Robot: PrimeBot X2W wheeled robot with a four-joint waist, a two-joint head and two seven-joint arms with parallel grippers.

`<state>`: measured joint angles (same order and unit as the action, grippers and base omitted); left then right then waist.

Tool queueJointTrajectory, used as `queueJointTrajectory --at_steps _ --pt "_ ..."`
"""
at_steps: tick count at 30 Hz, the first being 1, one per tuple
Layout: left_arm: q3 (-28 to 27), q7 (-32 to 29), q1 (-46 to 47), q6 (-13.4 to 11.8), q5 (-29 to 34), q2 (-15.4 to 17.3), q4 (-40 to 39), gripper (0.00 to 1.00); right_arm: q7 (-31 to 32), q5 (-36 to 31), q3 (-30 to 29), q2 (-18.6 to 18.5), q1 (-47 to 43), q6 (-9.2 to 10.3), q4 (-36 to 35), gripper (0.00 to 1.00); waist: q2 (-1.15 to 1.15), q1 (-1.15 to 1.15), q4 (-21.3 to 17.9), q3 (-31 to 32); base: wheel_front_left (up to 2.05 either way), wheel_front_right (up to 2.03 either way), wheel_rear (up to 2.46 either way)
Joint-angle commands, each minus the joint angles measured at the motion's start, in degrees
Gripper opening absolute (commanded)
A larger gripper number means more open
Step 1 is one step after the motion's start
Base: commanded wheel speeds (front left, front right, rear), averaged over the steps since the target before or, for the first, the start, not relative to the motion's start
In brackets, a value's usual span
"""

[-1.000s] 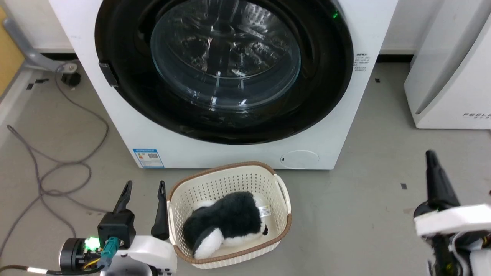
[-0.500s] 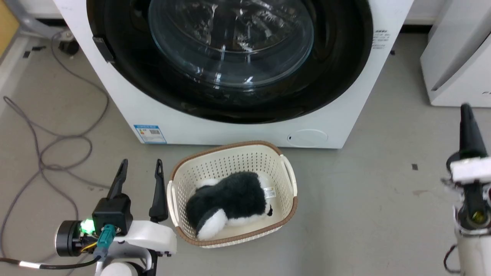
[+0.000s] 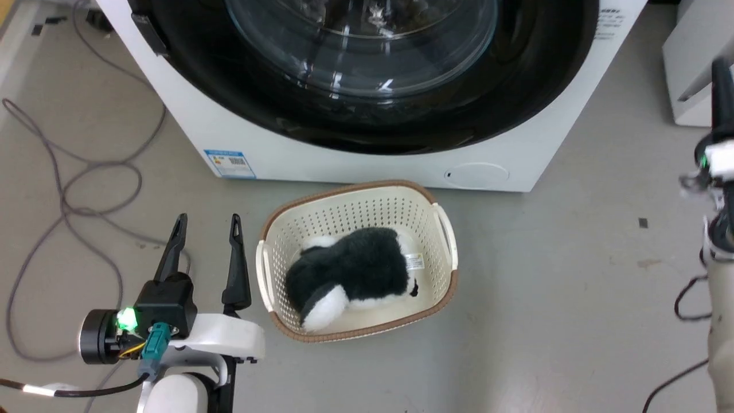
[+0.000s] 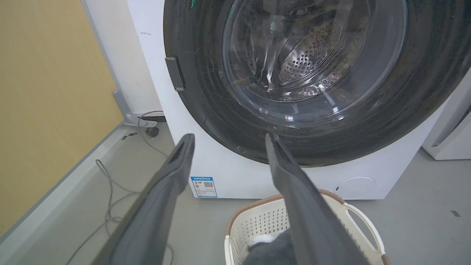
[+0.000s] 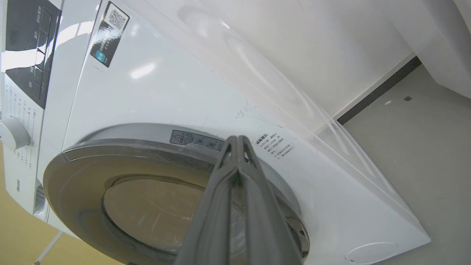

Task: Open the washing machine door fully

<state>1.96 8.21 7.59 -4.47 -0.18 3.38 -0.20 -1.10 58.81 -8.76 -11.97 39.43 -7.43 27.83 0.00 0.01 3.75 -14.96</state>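
Grey floor (image 3: 545,298). Loose cables (image 3: 63,189) lie left of the washing machine (image 3: 367,166), with a yellow wall (image 4: 44,92) beyond them and a white appliance (image 3: 688,74) to the machine's right. A basket (image 3: 441,241) with a black-and-white plush (image 3: 355,269) sits just in front. The washing machine door (image 3: 258,97) is shut, flush on the front. Left hand (image 3: 207,219) is released, fingers spread, front-left of the machine beside the basket. Right hand (image 3: 721,63) is clenched on nothing, off the machine's right edge. A second ago it was further back, and the camera has shifted too.

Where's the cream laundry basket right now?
Head view, centre: the cream perforated plastic basket sits on the grey floor just before the white front-loading washing machine, with the left tool to its left.
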Motion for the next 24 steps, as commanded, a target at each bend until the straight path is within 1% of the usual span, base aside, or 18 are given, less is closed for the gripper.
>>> queueJointTrajectory --at_steps 1,16,24 --pt "0.2 0.7 1.2 -0.5 -0.1 0.4 -0.3 1.0 -0.1 1.7 0.2 -0.7 2.6 -0.04 1.2 0.0 0.0 -0.01 0.4 -0.7 0.0 0.0 0.0" --pt "1.0 2.5 3.9 -1.7 -0.5 0.2 -0.7 1.0 0.9 7.4 5.0 -3.8 18.7 -0.04 11.9 0.0 0.0 -0.01 2.6 -6.2 0.0 0.0 0.0" --pt "1.4 3.4 5.5 -2.2 -0.6 0.1 -0.6 1.0 3.9 10.6 8.1 -4.4 24.2 -0.05 16.0 0.0 0.0 -0.01 3.5 -8.7 0.0 0.0 0.0"
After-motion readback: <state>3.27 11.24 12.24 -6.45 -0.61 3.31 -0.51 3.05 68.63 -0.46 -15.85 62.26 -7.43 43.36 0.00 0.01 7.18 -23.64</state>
